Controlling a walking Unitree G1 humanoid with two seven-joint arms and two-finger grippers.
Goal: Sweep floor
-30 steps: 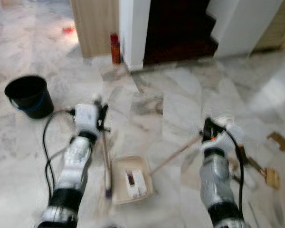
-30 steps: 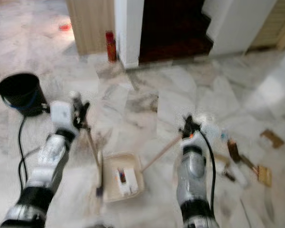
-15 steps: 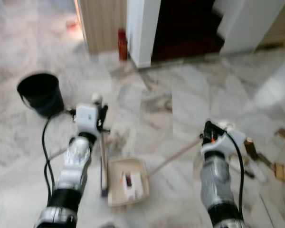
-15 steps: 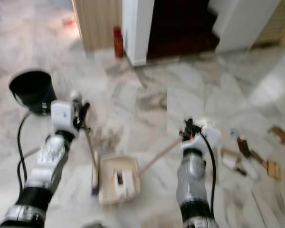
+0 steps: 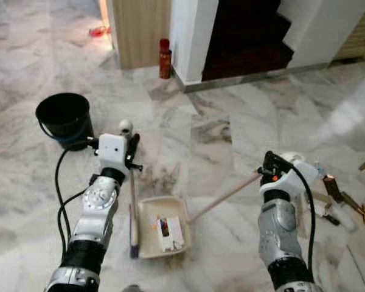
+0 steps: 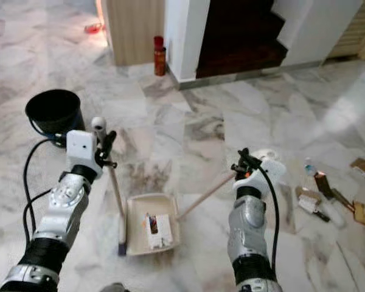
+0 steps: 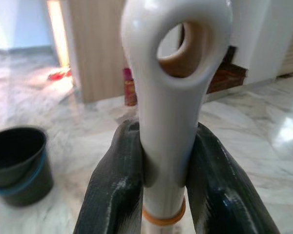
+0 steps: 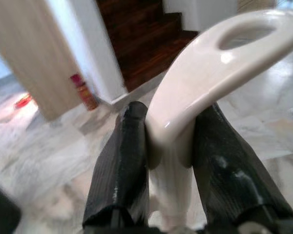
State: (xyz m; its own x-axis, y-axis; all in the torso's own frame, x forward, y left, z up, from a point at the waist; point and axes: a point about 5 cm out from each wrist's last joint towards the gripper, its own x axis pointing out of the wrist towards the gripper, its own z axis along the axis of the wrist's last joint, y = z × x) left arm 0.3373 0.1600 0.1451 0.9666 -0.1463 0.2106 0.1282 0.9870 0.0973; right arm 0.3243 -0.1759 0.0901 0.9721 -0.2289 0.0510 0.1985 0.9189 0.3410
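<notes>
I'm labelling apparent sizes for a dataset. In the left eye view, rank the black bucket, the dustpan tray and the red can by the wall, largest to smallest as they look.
1. Black bucket and dustpan tray: about alike, and the tray lies nearer the camera, so I won't rank them.
2. Red can: clearly smallest, though farthest.

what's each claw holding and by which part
Left claw grips the broom by its white handle end, below the hanging hole. Right claw grips the dustpan by the top of its long handle.

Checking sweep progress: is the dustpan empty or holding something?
Holding something. The cream dustpan lies flat on the marble floor with a white boxy piece and smaller scraps inside.
</notes>
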